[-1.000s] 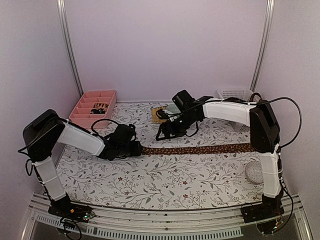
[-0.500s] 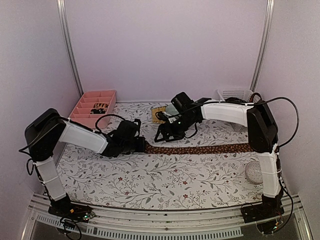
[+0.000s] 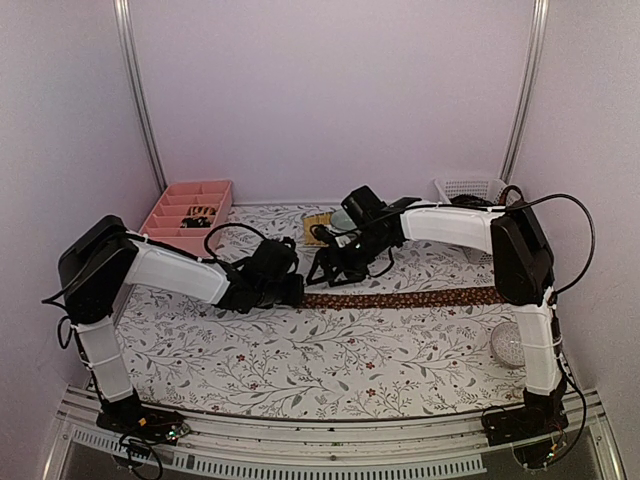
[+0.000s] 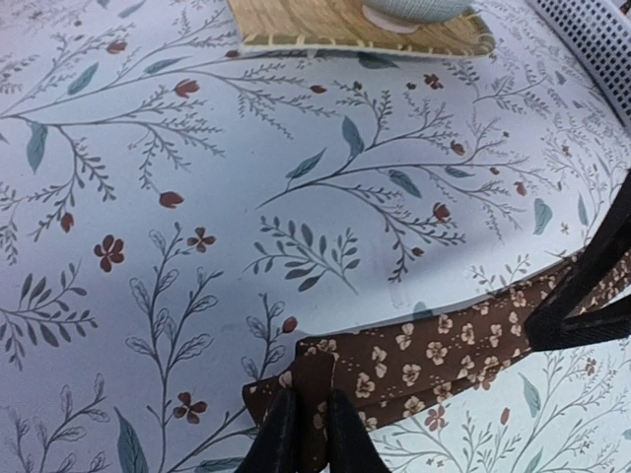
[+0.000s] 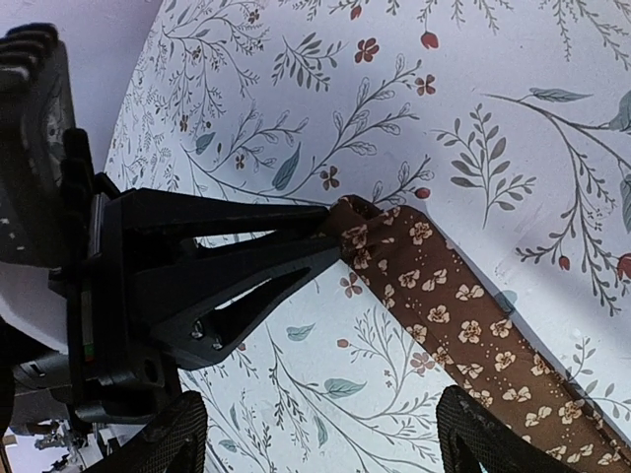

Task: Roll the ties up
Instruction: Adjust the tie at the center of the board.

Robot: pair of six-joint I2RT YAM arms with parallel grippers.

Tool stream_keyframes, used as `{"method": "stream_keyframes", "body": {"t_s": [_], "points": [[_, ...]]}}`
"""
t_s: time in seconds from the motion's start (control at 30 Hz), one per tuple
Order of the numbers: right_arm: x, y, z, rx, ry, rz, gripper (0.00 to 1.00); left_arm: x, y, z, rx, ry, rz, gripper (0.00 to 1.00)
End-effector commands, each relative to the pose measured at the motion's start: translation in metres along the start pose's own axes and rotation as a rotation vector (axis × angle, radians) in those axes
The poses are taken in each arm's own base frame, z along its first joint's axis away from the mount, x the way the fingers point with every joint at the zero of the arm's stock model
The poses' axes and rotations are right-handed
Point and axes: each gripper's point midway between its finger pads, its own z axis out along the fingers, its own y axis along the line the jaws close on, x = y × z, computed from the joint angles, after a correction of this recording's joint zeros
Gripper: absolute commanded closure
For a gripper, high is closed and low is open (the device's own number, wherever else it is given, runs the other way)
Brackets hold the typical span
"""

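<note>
Dragged toward the right arm over the last second, the left gripper (image 4: pixel 306 426) is now clenched on the end of the necktie (image 4: pixel 434 357).

Between its fingers the tip is pinched into a small upright fold. From there the brown, cream-flowered strip runs away from the claw, flat on the flowered tablecloth (image 4: pixel 197 148). The right gripper (image 3: pixel 330 272) hovers just past the pinched end, jaws spread and holding nothing. Well beyond both lies a woven mat (image 4: pixel 296 28) with a bowl (image 4: pixel 409 8) on it. The tie looks light, limp and slick, so a loose turn would likely spring open. Best hold seems across the full width at the tip, with the free claw steadying the strip just ahead.
</note>
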Motion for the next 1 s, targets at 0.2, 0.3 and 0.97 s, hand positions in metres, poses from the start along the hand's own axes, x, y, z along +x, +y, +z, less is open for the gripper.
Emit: {"method": "stream_keyframes", "body": {"t_s": [0.2,0.3,0.97], "points": [[0.007,-0.022,0.033,-0.003,0.036,0.033,0.21,0.014,0.024,-0.016,-0.109,0.051,-0.082,0.87],[0.007,-0.028,0.039,0.003,0.032,0.042,0.22,0.017,0.026,-0.017,-0.112,0.053,-0.099,0.83],[0.034,-0.059,0.055,0.071,0.075,0.103,0.23,0.036,0.043,0.012,-0.047,0.123,-0.286,0.46]]}}
